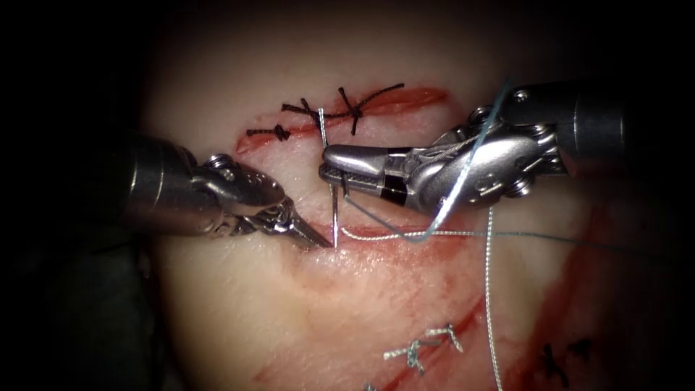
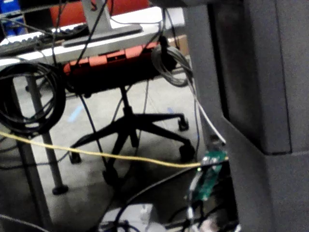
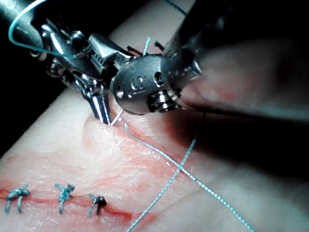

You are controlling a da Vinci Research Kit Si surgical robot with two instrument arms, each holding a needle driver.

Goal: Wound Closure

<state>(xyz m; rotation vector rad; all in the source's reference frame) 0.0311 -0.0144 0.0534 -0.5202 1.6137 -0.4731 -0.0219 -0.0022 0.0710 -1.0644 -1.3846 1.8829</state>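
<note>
Behind you, an office chair point(image 2: 126, 126) stands on a pale floor point(image 2: 159, 104), its black star base and castors under a red-orange seat. A coil of black cable point(image 2: 30, 99) hangs beside a grey table leg point(image 2: 46, 145). A yellow cable point(image 2: 96, 153) runs across to a green circuit board point(image 2: 208, 175), next to a dark grey panel point(image 2: 260, 96).

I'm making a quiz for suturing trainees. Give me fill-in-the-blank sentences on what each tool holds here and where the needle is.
1. The right tool has its jaws shut on the ____.
2. The left tool grips the ____ beside the needle.
3. The needle's lower end enters the ____.
4. The pale thread trails toward the endoscope view's ____.

Missing words: needle; tissue; tissue; right
</note>
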